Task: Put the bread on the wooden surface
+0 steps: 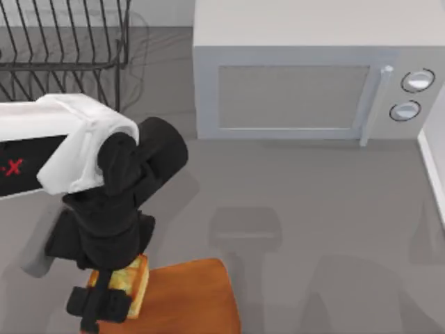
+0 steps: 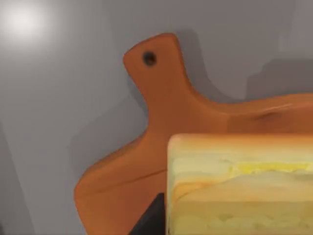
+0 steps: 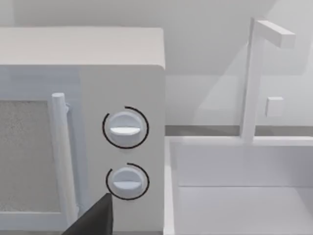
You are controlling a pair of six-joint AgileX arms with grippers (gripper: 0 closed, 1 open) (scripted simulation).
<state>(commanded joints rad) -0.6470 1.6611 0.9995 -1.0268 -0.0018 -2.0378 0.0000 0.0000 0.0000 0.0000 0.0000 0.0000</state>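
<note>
My left gripper [image 1: 106, 305] hangs over the left end of the wooden surface [image 1: 189, 298], an orange-brown cutting board at the table's front edge. It is shut on the bread [image 1: 136, 281], a golden-yellow piece with a browner crust. In the left wrist view the bread [image 2: 239, 188] sits close up over the board [image 2: 161, 122], whose handle stub with a hole points away. One dark finger [image 2: 149, 218] presses the bread's side. I cannot tell whether the bread touches the board. A dark finger [image 3: 94, 220] of my right gripper faces the microwave.
A white microwave [image 1: 306, 83] stands at the back, its knobs [image 3: 125, 128] near my right wrist. A black wire dish rack [image 1: 62, 42] fills the back left. A white sink [image 3: 244, 196] with a faucet [image 3: 254, 73] lies at the right. Grey countertop [image 1: 334, 229] lies between.
</note>
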